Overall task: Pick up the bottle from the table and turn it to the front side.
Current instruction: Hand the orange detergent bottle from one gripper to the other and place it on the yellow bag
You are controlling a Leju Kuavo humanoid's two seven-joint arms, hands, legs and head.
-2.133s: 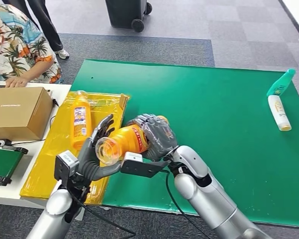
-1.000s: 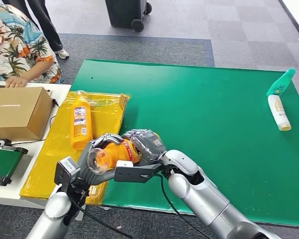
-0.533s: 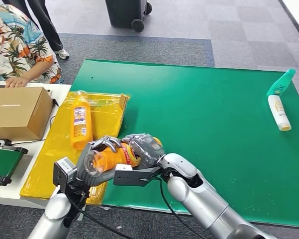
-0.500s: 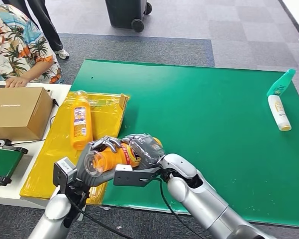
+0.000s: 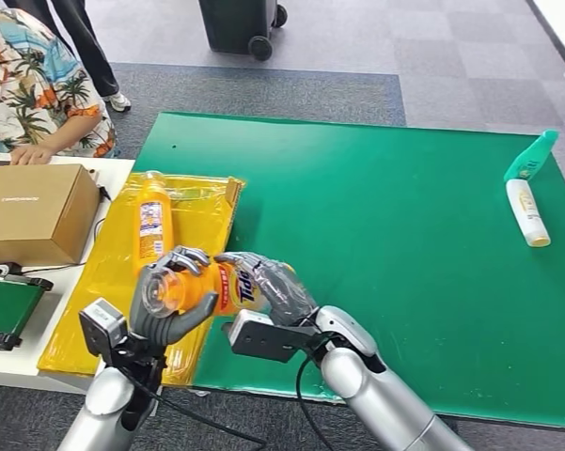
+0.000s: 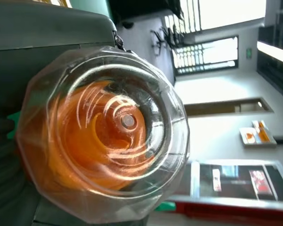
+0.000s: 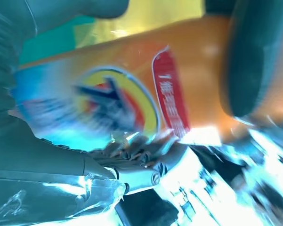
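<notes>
Your left hand [image 5: 167,303] has its fingers wrapped round the clear cap end of the orange plastic detergent bottle [image 5: 210,287], while your right hand [image 5: 274,287] opens to let go of the body beyond them, as the bottle lies level in the air between both hands, probably to pass it from the right hand to the left. Count four bottles: this one, a second orange bottle [image 5: 150,224] on the yellow plastic sheet [image 5: 109,282] past your left fingers, and a green bottle [image 5: 532,154] and white bottle [image 5: 526,212] well clear of your right hand.
</notes>
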